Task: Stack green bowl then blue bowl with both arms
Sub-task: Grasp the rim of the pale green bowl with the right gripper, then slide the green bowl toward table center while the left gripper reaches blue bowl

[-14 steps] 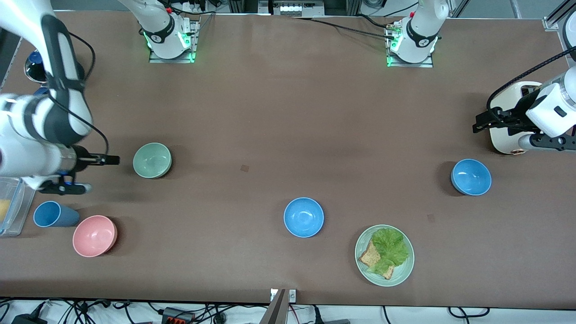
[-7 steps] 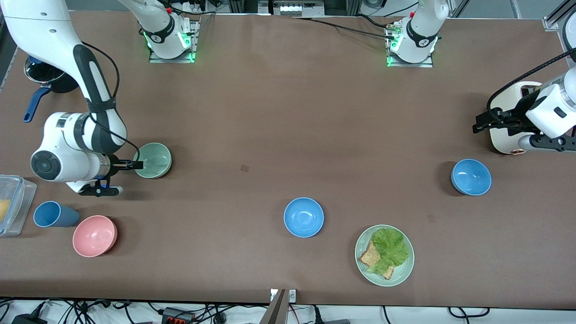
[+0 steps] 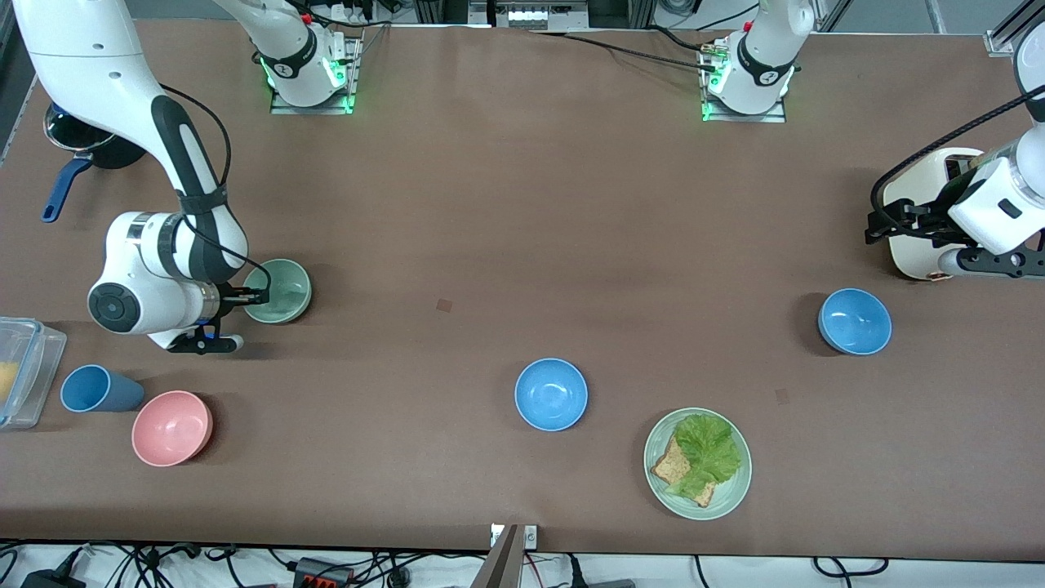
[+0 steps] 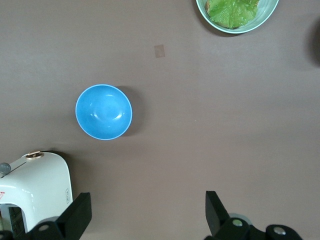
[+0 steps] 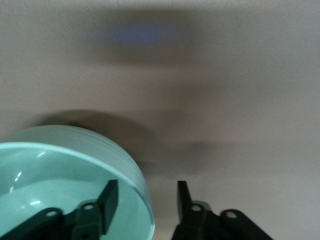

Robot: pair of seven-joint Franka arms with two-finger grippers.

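Observation:
The pale green bowl [image 3: 282, 287] stands toward the right arm's end of the table. My right gripper [image 3: 257, 296] is at its rim. In the right wrist view one finger sits inside the green bowl [image 5: 60, 185] and the other outside, so the right gripper [image 5: 146, 184] straddles the rim with a gap on both sides. One blue bowl [image 3: 551, 394] lies mid-table, nearer the front camera. A second blue bowl [image 3: 855, 321] sits at the left arm's end. My left gripper [image 3: 872, 227] hangs open over the table beside the toaster, the blue bowl [image 4: 103, 111] ahead of the left gripper [image 4: 148, 197].
A white toaster [image 3: 922, 216] stands under the left wrist. A pale green plate [image 3: 735, 490] holds lettuce and toast near the front edge. A pink bowl [image 3: 171, 427], blue cup [image 3: 94, 389], clear container [image 3: 24, 367] and dark pot [image 3: 82, 147] crowd the right arm's end.
The right arm swung in toward the green bowl and its fingers now straddle the rim, closer together than before. The left arm shifted only slightly.

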